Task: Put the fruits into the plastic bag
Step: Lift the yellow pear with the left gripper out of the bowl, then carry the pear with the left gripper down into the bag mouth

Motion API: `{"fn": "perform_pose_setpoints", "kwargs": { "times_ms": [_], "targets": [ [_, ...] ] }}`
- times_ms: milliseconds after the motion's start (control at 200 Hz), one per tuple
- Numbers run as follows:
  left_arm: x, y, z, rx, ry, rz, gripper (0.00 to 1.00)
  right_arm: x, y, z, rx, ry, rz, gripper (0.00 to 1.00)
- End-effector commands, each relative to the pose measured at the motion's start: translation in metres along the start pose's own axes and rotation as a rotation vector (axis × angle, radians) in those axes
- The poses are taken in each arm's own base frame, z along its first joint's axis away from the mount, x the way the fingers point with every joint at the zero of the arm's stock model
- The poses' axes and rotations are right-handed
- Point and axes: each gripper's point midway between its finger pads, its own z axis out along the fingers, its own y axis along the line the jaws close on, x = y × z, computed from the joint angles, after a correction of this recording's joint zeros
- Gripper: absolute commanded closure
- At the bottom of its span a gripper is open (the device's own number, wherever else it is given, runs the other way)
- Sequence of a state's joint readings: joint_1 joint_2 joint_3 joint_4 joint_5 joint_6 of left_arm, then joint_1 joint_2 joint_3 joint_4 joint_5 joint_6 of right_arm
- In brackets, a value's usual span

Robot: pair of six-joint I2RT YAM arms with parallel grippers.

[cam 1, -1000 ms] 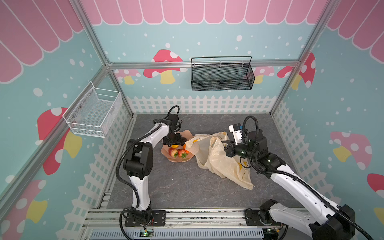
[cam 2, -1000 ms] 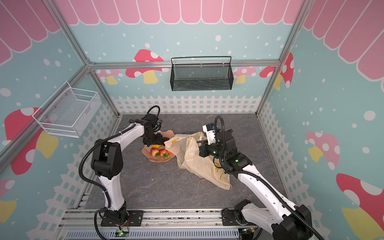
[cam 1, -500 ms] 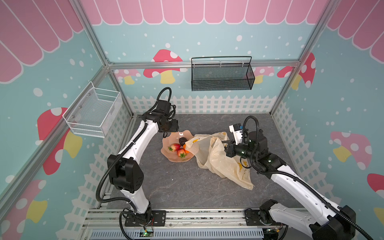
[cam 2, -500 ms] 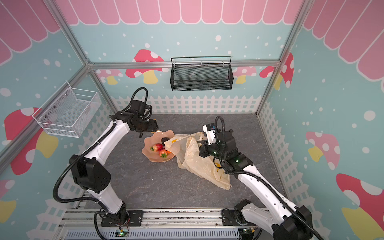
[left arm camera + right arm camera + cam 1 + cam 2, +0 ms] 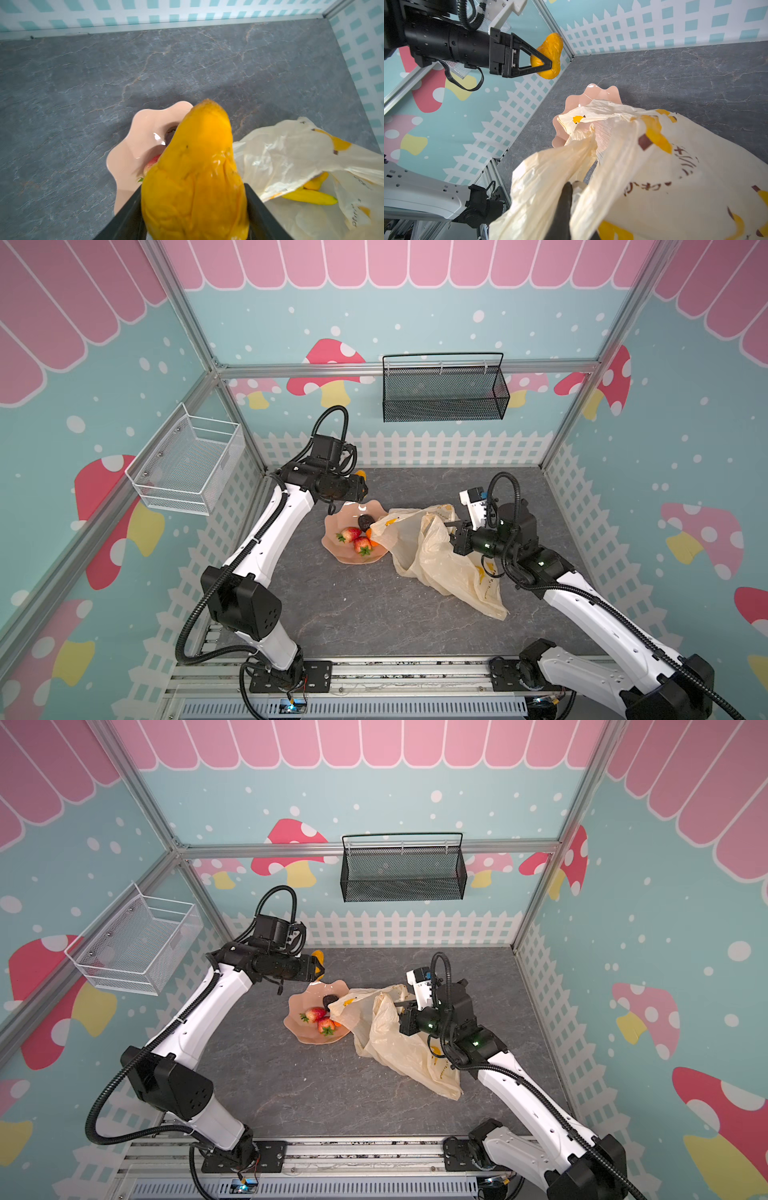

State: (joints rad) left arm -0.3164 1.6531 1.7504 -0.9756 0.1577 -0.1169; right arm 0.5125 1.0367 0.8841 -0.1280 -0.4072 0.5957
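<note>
My left gripper [image 5: 360,486] [image 5: 193,191] hangs above the pink dish's [image 5: 337,552] far edge, closing on a yellow-orange fruit [image 5: 197,166] [image 5: 550,52] that fills its jaws. Two red strawberries [image 5: 350,534] [image 5: 363,545] and a small orange piece [image 5: 375,542] lie in the dish. The cream plastic bag [image 5: 440,568] [image 5: 643,176] lies crumpled right of the dish, its rim draped over the dish edge. Yellow bananas [image 5: 309,196] show inside its mouth. My right gripper [image 5: 451,526] [image 5: 566,195] is shut on the bag's gathered upper edge and holds it up.
A dark round thing [image 5: 365,522] also sits in the dish. A white wire basket [image 5: 187,466] hangs on the left wall and a black mesh basket [image 5: 444,393] on the back wall. White fence panels border the grey floor [image 5: 353,614].
My left arm has risen from the dish and swung back with the yellow-orange fruit in its jaws. The right arm and the bag have not moved.
</note>
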Motion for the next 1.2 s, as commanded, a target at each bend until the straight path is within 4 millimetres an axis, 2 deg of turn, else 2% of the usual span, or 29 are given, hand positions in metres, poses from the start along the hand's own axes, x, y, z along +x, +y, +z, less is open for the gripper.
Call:
{"fn": "perform_pose_setpoints", "kwargs": {
  "times_ms": [0,65,90,225,420,640,941,1056,1196],
  "targets": [
    [-0.003,-0.044,-0.031,0.116,-0.059,0.129,0.40,-0.004,0.007,-0.006,-0.015,-0.017,-0.013,1.00],
    [0.000,-0.061,-0.040,0.168,-0.078,0.172,0.40,-0.004,0.007,-0.006,-0.015,-0.017,-0.014,1.00],
    [0.006,-0.077,-0.043,0.201,-0.077,0.204,0.41,-0.004,0.007,-0.006,-0.015,-0.017,-0.015,1.00],
    [0.023,-0.113,-0.056,0.316,-0.088,0.266,0.42,-0.003,0.007,-0.006,-0.014,-0.017,-0.013,1.00],
    [0.044,-0.139,-0.056,0.392,-0.064,0.299,0.45,-0.004,0.007,-0.007,-0.015,-0.018,-0.011,1.00],
    [0.062,-0.142,-0.035,0.391,0.001,0.312,0.49,-0.005,0.009,-0.007,-0.019,-0.021,-0.011,1.00],
    [0.114,-0.142,0.010,0.385,0.171,0.337,0.52,-0.004,0.008,-0.010,-0.015,-0.027,-0.005,1.00],
    [0.122,-0.141,0.030,0.388,0.195,0.306,0.53,-0.004,0.009,-0.010,-0.017,-0.026,-0.006,1.00],
    [0.122,-0.145,0.051,0.410,0.211,0.253,0.57,-0.005,0.011,-0.011,-0.024,-0.031,-0.008,1.00]
  ]
}}
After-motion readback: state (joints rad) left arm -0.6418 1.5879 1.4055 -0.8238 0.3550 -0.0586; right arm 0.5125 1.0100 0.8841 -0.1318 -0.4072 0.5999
